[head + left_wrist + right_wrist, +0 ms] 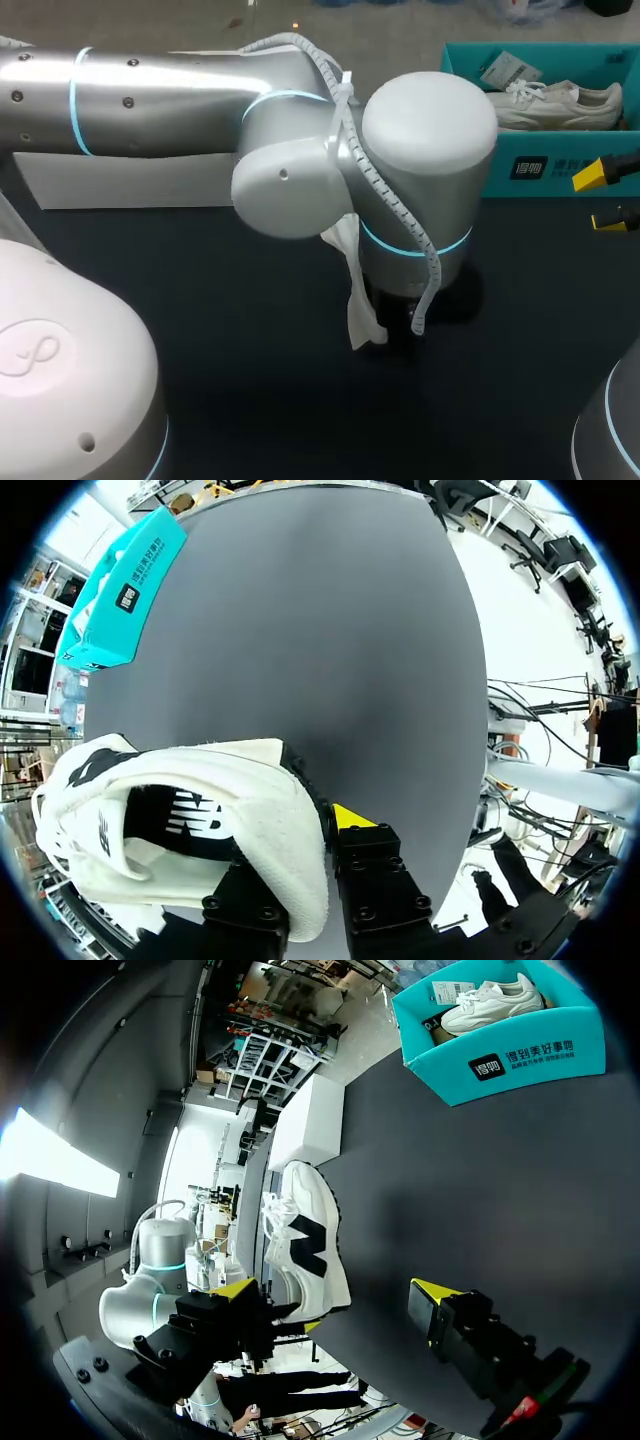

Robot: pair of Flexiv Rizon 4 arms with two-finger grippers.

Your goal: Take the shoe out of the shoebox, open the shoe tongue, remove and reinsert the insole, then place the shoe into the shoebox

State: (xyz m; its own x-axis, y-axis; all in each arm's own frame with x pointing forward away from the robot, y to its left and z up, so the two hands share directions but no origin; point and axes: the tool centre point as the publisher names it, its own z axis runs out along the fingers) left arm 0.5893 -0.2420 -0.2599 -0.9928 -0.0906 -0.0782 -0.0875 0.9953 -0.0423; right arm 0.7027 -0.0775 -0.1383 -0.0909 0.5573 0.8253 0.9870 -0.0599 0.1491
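A white shoe (200, 810) with a black side logo and a dark insole is out of the box, sole towards the table. My left gripper (305, 860) is shut on the rim of its opening, one finger inside and one outside. In the head view my left arm (420, 150) hides most of this shoe (355, 295). My right gripper (603, 198) is at the right edge with its fingers wide open and nothing between them. The shoe (305, 1240) lies ahead of this gripper (335, 1291) and apart from it. The teal shoebox (540, 170) stands at the back right.
A second white shoe (555, 105) lies inside the shoebox (520, 1060). A white box (130, 180) lies at the back left. Dark tabletop stretches between the held shoe and the box (125, 590).
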